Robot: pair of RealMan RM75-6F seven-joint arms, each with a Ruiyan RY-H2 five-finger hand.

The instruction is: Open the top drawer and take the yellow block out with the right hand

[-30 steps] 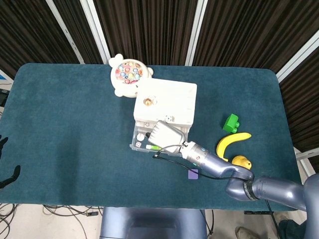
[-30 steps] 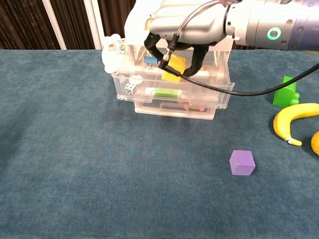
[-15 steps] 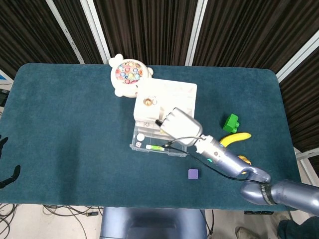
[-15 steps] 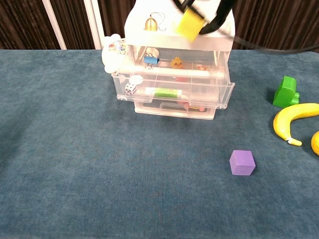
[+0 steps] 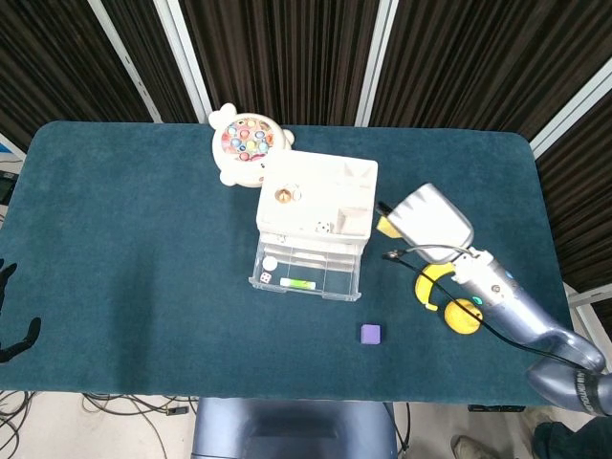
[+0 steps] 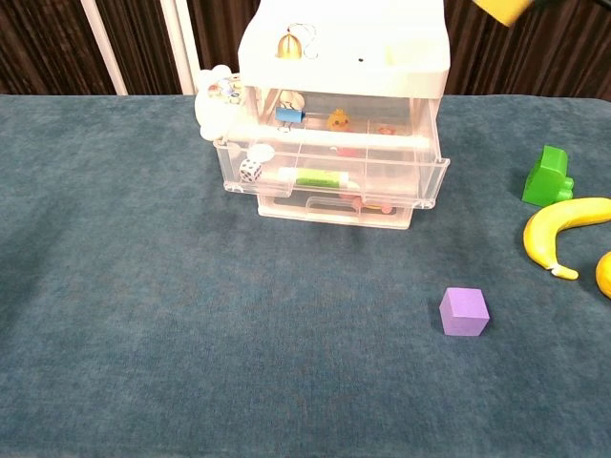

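Note:
The white drawer cabinet (image 5: 318, 199) stands mid-table with its clear top drawer (image 5: 306, 272) pulled out toward me. My right hand (image 5: 430, 222) hovers to the right of the cabinet, above the table, and pinches the yellow block (image 5: 387, 227) at its left side. In the chest view the yellow block (image 6: 506, 9) shows at the top edge, above and right of the cabinet (image 6: 344, 43). The open drawer (image 6: 334, 177) still holds a die, a green tube and small toys. Only dark fingertips of my left hand (image 5: 11, 325) show at the far left edge, spread apart around nothing.
A purple cube (image 6: 464, 312) lies in front of the cabinet to the right. A green block (image 6: 548, 176), a banana (image 6: 554, 232) and a yellow fruit (image 5: 465, 316) sit at the right. A round fishing toy (image 5: 244, 143) stands behind the cabinet.
My right hand has lifted the yellow block out of the top drawer and carried it up and to the right, past the cabinet. The drawer stays open.

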